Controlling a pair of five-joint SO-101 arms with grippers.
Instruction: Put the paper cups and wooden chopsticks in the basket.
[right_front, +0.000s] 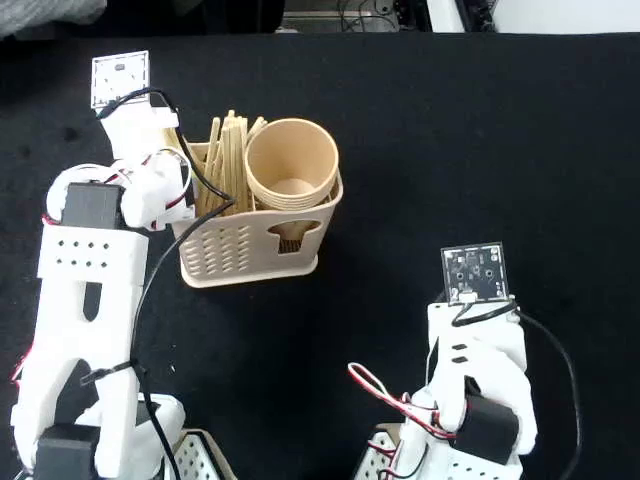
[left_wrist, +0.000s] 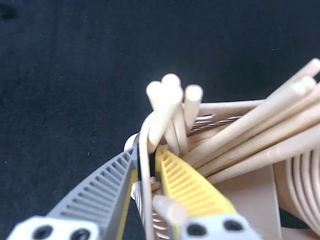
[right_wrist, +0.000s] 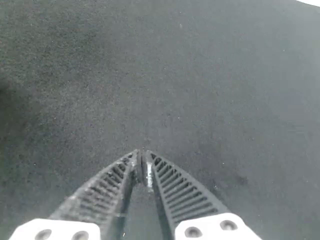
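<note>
Several paper cups (right_front: 292, 165) sit nested in one upright stack in the right half of the basket (right_front: 240, 250). They are pale tan, their rolled rims ringed one inside the other, and the open mouth faces up. Beside them, in the basket's left half, stands a bundle of wooden chopsticks (right_front: 228, 150) — light, round-ended sticks leaning against one another, their tips rising above the rim. The basket is cream plastic with slotted sides and a shaped cut-out in its front wall. It rests on the table (right_front: 480, 130), left of centre and toward the far side.

The left gripper (left_wrist: 146, 150) is at the basket's left rim, right against the chopstick tips; whether it is clamping anything there I cannot tell. The right gripper (right_wrist: 142, 156) has its two tips pressed together on nothing, above bare table at the near right, well apart from the basket.

The table's surface is matte black all over. Past its far edge lie some cables (right_front: 360, 12) and a white surface (right_front: 560, 12).
</note>
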